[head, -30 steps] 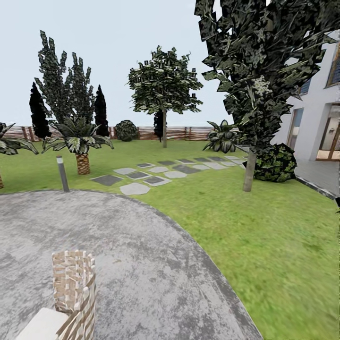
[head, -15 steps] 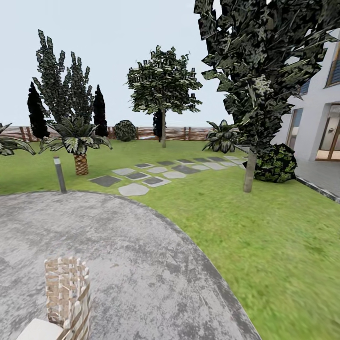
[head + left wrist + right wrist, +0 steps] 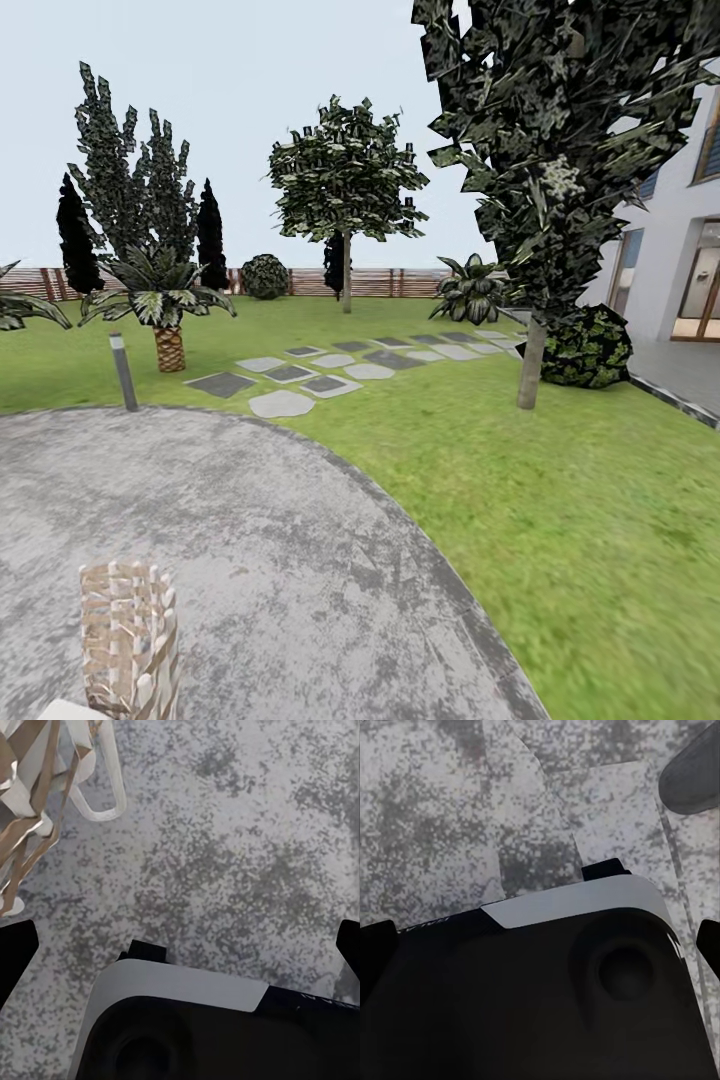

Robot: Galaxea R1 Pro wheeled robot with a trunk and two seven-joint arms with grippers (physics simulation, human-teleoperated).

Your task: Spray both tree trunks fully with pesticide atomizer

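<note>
Since nothing is within reach yet, the left fingers [image 3: 15,958] are spread wide with nothing between them, and so are the right fingers [image 3: 710,943]. Both point down at the grey paved patch [image 3: 260,540], which reads as a stowed travel pose, not a grasp setup. A wicker piece [image 3: 125,640] stands on the paving just beside the left arm.

Can't place the atomizer from these views. My guess is the step in hand is locating it.

Count, going outward:
- 1 lamp post [image 3: 123,372] at the paving edge
- 2 task trees: near trunk [image 3: 530,365] on the lawn [image 3: 560,500] to the right, far trunk [image 3: 347,288] near the fence [image 3: 400,282], well apart
- 2 palms, one whole [image 3: 165,300], one cut by the frame edge [image 3: 20,308]
- 2 round bushes [image 3: 588,346], [image 3: 265,277]

Both trunks are bare up to the canopy, so spray access looks easy.
</note>
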